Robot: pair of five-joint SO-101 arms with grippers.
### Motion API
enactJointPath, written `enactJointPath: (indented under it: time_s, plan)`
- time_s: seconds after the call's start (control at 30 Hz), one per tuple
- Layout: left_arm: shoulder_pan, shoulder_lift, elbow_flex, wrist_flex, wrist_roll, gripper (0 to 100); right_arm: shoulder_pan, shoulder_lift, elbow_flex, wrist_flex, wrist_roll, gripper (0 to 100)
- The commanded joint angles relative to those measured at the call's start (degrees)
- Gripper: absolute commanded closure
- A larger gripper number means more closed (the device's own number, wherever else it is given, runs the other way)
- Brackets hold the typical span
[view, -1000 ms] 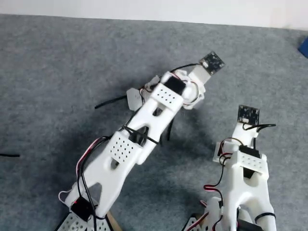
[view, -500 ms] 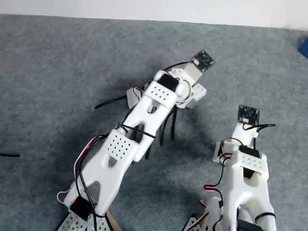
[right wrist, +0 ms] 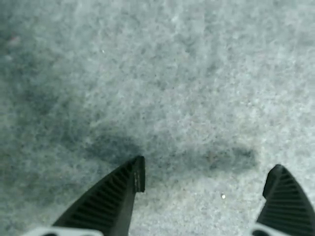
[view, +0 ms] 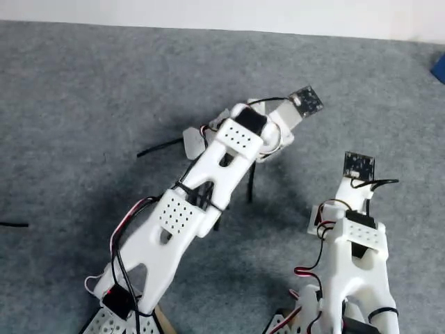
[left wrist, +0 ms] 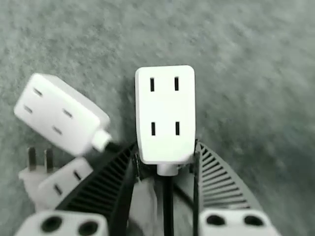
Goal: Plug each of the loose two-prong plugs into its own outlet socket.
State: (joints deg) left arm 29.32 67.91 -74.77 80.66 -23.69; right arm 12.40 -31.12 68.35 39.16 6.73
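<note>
While my left hand is closed on the cord end of a white outlet block, with a finger pressed to each side, the block's two pairs of slots face the wrist camera. Its black cord runs back between the fingers. I cannot tell whether the block is lifted or resting on the grey table.

A second outlet block lies tilted just beside it. Near that, a loose two-prong plug shows its prongs, touching another white slotted piece that a finger half hides.

My right hand hangs wide open over bare table and holds nothing. In the high view the right arm sits folded back, well apart from the cluster under the left arm.

As I judge it, the step in hand is presenting this socket for a plug. To do it well, I want the block flat on the table with its slots up, so a push goes into the table rather than levering against a grip at one end. The right hand should take the plug by its body and leave the prongs free. I then line both prongs up with one pair of slots and press straight in. The pieces lie close together, so I expect the neighbouring cords could snag, and I would approach from the open side.
</note>
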Motion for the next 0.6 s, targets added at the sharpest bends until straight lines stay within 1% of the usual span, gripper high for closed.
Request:
enactJointPath:
  time_s: [0.0,0.07,0.1,0.13,0.23,0.33,0.37,0.5,0.57]
  plan:
    - [1.89,-10.33,-9.54,13.01,-1.93,99,-0.40,-1.01,-0.13,-1.19,-0.26,62.8]
    - [3.21,-14.29,-10.51,19.96,-3.25,100,-0.40,-1.01,-0.13,-1.19,-0.26,62.8]
    - [3.82,-16.22,-9.45,22.15,-2.73,100,-0.40,-0.92,-0.13,-1.19,-0.26,62.8]
    - [4.09,-18.42,-6.55,22.15,-1.76,100,-0.40,-0.92,-0.13,-1.19,-0.26,62.8]
    - [4.09,-26.07,6.73,22.07,-1.23,100,-0.40,-0.92,-0.13,-1.19,-0.26,62.8]
    - [4.62,-34.42,24.31,22.07,-2.02,100,-0.40,-0.92,-0.13,-1.19,-0.18,62.8]
    - [4.53,-37.32,30.11,22.07,-3.60,100,-0.40,-0.92,-0.13,-1.19,-0.18,62.8]
    - [4.26,-48.57,53.67,21.71,-14.15,100,-0.40,-0.92,-0.13,-1.19,0.79,62.8]
    - [4.62,-53.67,63.69,19.25,-17.49,100,-0.40,-0.92,-0.13,-1.19,0.88,62.8]
